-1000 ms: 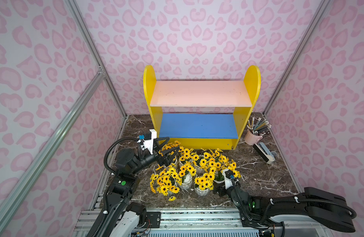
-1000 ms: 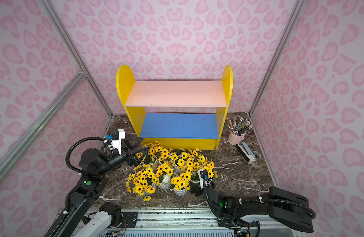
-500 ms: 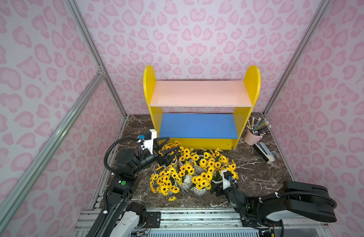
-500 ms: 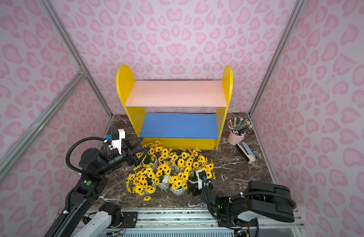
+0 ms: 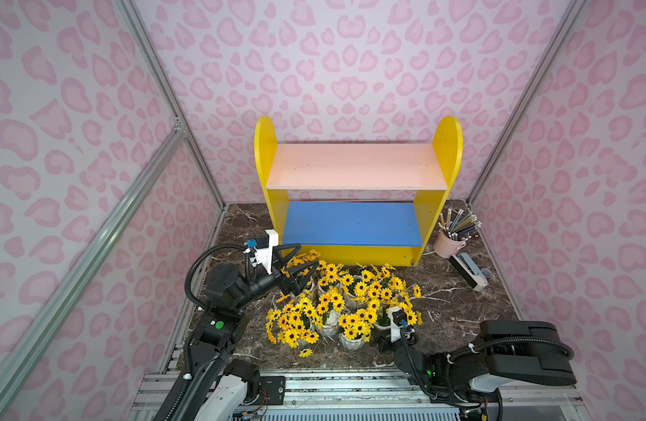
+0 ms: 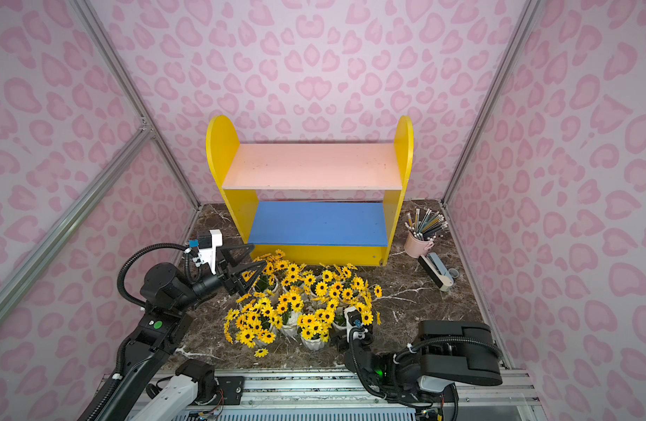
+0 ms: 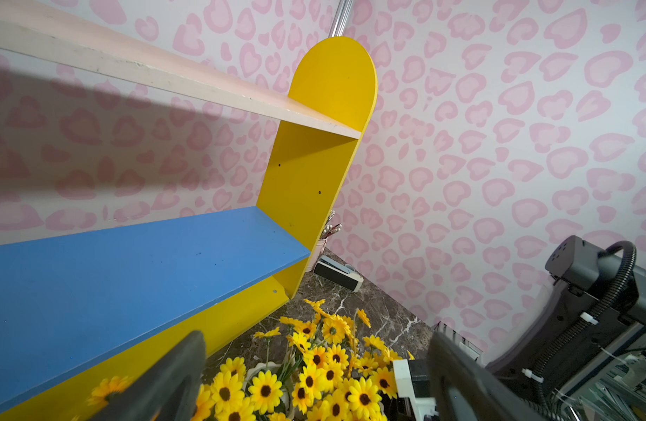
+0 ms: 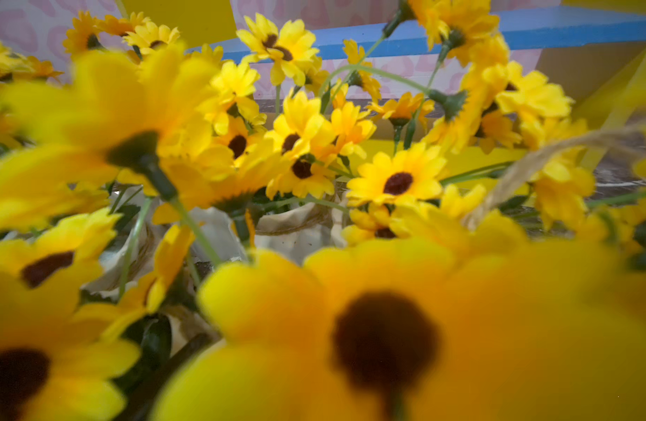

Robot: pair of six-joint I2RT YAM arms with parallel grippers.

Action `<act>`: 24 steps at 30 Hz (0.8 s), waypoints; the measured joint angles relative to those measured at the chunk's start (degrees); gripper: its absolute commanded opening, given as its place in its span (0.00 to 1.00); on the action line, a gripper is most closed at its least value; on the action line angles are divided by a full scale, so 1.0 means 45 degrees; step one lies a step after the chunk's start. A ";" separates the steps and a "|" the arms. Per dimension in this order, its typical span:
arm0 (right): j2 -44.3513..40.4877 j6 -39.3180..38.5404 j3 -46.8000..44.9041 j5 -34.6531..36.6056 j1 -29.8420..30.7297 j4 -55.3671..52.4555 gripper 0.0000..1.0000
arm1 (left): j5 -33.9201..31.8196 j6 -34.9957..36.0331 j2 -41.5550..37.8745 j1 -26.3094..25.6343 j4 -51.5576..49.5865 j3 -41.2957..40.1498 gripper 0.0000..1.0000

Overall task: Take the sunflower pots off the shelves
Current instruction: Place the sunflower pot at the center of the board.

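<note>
Hovering left gripper point(image 5: 309, 254) spread above sunflower pots point(image 5: 336, 302), elbow bent.

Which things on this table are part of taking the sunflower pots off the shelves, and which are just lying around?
Part of the job:
- sunflower pots, clustered on the marble tabletop in front of the unit
- shelves, both boards bare

Just lying about:
- pink cup of pencils, beside the shelves' side panel
- small black and white device, lying next to that cup
</note>
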 measured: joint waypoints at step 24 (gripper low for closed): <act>0.0923 0.5916 0.1909 0.2390 0.1239 -0.8111 0.99 | -0.0029 -0.0034 0.0010 0.0000 0.0005 -0.0010 0.97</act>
